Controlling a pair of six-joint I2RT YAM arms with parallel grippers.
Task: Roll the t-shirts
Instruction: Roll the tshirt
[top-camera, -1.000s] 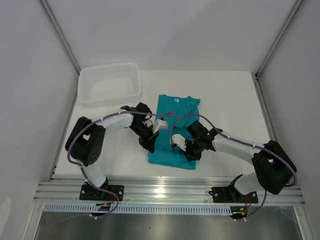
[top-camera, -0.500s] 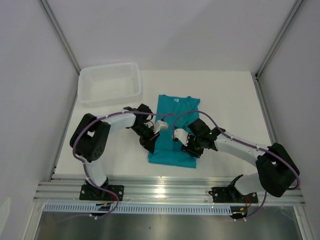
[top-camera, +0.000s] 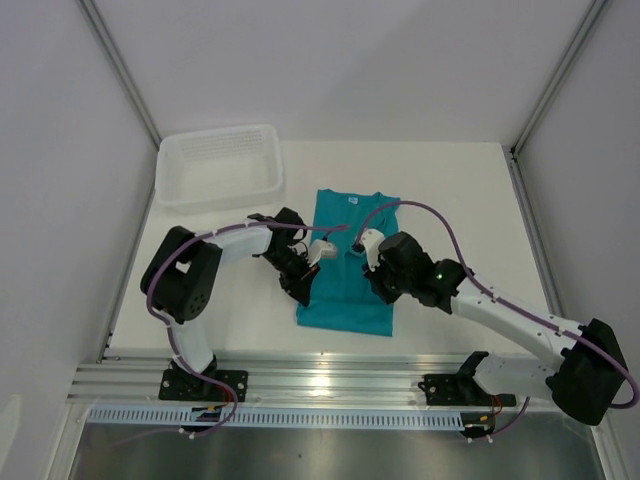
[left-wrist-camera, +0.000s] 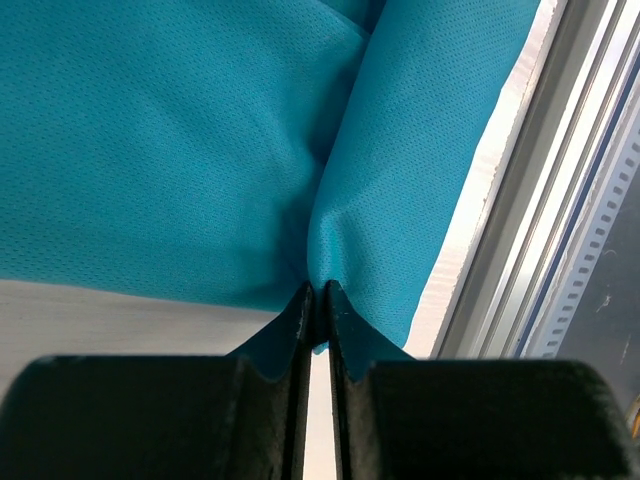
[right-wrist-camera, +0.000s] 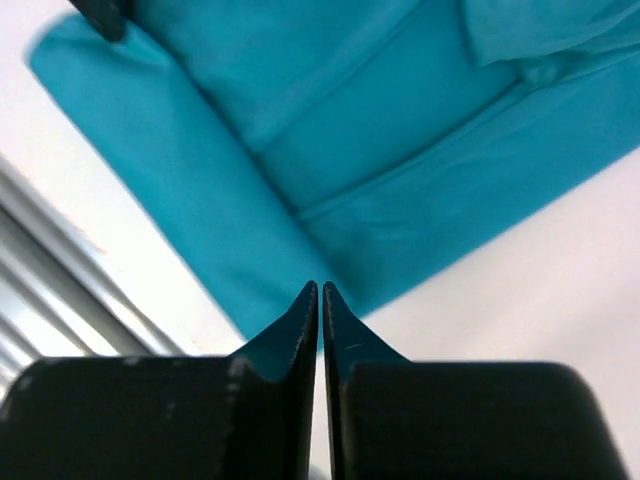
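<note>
The teal t-shirt (top-camera: 350, 262) lies folded into a long strip in the middle of the table, neck label at the far end. Its near hem is turned over into a thick band (right-wrist-camera: 190, 190). My left gripper (top-camera: 300, 290) is at the shirt's near left edge, shut on a pinched fold of the cloth (left-wrist-camera: 330, 250). My right gripper (top-camera: 383, 292) hovers over the shirt's near right edge. Its jaws are shut with no cloth showing between them (right-wrist-camera: 320, 290). That view is blurred.
A white plastic basket (top-camera: 220, 165) stands at the far left of the table. The metal rail (top-camera: 340, 380) runs along the near edge, close to the shirt's hem, and shows in the left wrist view (left-wrist-camera: 560, 200). White walls enclose the table.
My right arm has stretched out and its gripper has come up off the shirt's near right edge and shifted slightly farther in. The left gripper has kept its hold in place.
</note>
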